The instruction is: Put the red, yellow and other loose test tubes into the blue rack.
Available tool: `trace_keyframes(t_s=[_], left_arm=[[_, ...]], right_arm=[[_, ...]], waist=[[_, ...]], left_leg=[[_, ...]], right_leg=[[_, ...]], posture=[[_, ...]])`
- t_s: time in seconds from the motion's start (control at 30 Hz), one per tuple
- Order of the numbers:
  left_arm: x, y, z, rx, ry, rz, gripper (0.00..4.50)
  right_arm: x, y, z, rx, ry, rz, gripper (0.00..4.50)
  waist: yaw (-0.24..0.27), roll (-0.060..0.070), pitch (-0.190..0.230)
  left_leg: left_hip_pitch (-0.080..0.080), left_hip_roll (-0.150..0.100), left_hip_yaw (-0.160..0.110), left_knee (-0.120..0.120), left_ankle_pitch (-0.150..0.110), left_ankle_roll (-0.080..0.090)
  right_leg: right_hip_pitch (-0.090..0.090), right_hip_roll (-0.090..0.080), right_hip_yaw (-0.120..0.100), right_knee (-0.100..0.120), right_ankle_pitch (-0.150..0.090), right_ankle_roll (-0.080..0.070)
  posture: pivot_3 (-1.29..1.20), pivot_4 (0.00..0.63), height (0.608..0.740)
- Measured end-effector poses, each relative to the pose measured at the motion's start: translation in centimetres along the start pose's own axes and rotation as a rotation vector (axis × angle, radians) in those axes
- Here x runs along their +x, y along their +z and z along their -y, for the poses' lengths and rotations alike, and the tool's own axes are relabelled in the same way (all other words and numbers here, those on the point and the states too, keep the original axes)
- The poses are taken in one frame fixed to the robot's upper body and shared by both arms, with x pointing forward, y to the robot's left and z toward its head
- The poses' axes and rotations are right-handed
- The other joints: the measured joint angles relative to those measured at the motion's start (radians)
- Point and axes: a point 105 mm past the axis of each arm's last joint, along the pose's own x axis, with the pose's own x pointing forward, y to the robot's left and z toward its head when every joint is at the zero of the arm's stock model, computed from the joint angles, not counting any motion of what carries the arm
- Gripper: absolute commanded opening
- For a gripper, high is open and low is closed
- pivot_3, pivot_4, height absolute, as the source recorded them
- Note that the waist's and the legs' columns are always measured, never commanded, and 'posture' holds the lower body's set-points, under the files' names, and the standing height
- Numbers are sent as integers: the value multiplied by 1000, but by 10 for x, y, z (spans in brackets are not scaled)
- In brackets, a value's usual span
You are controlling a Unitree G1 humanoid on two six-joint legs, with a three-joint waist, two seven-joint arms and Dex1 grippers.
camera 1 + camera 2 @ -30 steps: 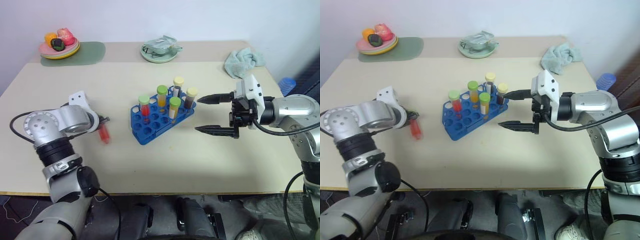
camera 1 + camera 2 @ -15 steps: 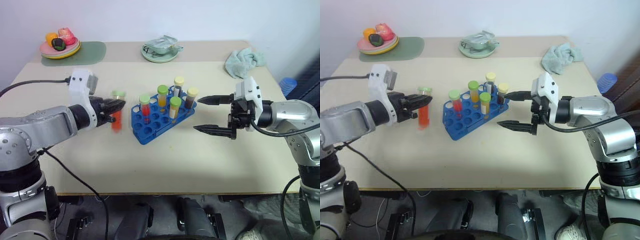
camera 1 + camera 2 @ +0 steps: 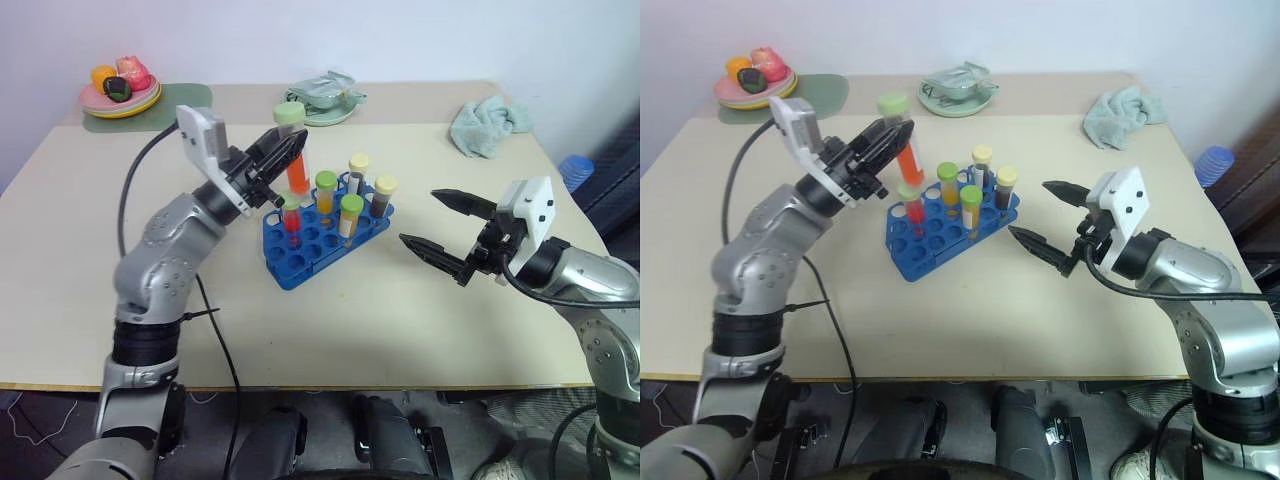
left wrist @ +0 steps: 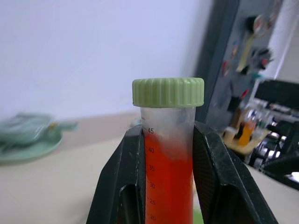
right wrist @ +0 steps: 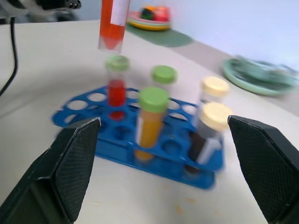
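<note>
Left claw clamped on the red test tube, fingers pinching it just under the green cap; the left wrist view shows both black fingers pressed against the tube's sides, red liquid filling the tube up to near the cap.

Tube held clear of the tabletop, up in the air over the rear left part of the blue rack. Long axis close to upright, cap at top and leaning slightly away from the rack, pointed tip aimed down. In the right wrist view the tip hangs above a green-capped red tube already seated in the rack, not over an open hole.

Rack carries several capped tubes along its rear rows and toward the right of the front row, green and yellow caps; the front left part looks empty.

Right claw spread wide, holding nothing, hovering off the right side of the rack, fingers pointing toward it.

Key relation: the rack lies directly below the held tube, so the left arm is the one placed to finish. Judgement: tip needs to shift sideways onto a free hole and the axis squared to vertical before lowering, else it may strike the seated tube's cap.

No other loose tubes seen on the tabletop.
</note>
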Motion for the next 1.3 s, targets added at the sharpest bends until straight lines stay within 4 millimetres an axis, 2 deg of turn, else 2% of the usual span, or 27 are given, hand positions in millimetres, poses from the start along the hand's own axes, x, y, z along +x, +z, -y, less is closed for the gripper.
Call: trace_keyframes(t_s=[0.17, 0.37, 0.5, 0.63, 0.9, 1.07, 1.3], left_arm=[[10, -29, -4, 52, -9, 32, 764], [20, -47, -11, 69, -3, 58, 764], [23, -53, -5, 40, -53, 67, 764], [23, -52, 6, 2, -140, 76, 764], [5, -27, 32, 35, -304, 80, 764], [-4, -30, 32, 22, -279, 34, 764], [-21, -44, 25, 48, -160, -30, 764]], right_arm=[[-9, -11, 0, 9, -81, -33, 4500], [-6, -9, -4, 1, -121, -9, 4500], [-3, -11, -6, 3, -136, -7, 4500], [-1, -9, -8, -4, -146, 1, 4500], [1, -3, -14, -11, -157, 27, 4500], [1, -4, -16, -4, -156, 25, 4500], [0, -7, -19, 14, -153, 12, 4500]], waist=[[-3, 0, 0], [0, 0, 0], [-1, 0, 0], [-2, 0, 0], [-1, 0, 0], [-2, 0, 0], [-1, 0, 0]], left_leg=[[1, 1, 1, 0, 0, 0], [1, 1, 1, 1, 0, 0], [1, 1, 1, 1, 0, 1], [1, 1, 0, 0, 0, 1], [1, 2, 0, 1, 0, 1], [2, 2, 0, 1, 0, 1], [2, 2, 0, 0, 0, 1]], right_leg=[[1, 1, 0, 0, 0, 0], [1, 1, 0, 0, 1, 0], [1, 1, 0, 0, 1, 0], [1, 2, 0, 0, 1, 0], [1, 2, 0, 0, 1, 0], [2, 2, 0, 0, 1, 0], [2, 2, 0, 0, 1, 0]], posture=[[0, 150, 740], [0, 150, 740], [0, 150, 740], [0, 150, 740], [0, 150, 740], [0, 150, 740], [0, 150, 740]])
